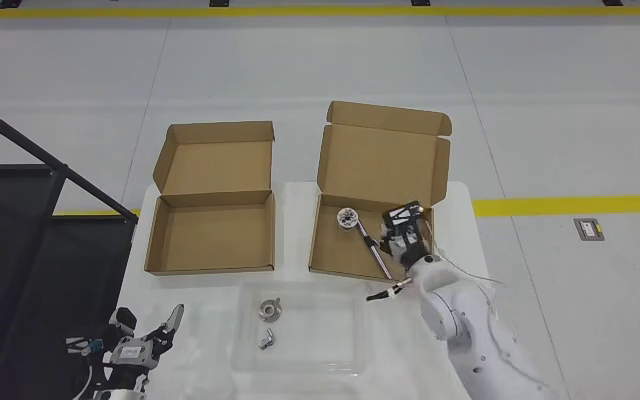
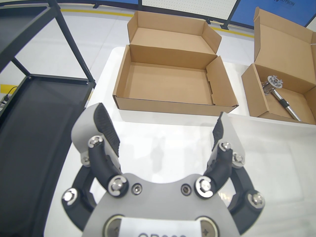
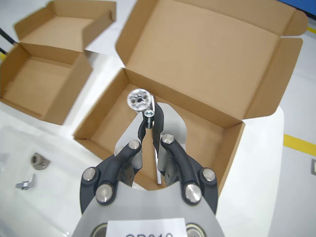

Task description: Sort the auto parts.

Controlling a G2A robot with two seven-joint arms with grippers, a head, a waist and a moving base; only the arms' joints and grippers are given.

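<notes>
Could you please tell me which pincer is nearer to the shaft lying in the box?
Right. The right pincer, shut on a bolt, hangs over that box beside the shaft; the left pincer sits open by the table's near corner, past the empty box.

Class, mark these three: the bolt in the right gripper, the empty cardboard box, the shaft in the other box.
bolt (image 3: 148,119), right wrist view, on its threaded shank.
empty cardboard box (image 2: 170,85), left wrist view, on its bare floor.
shaft (image 2: 282,99), left wrist view, on its rod.
</notes>
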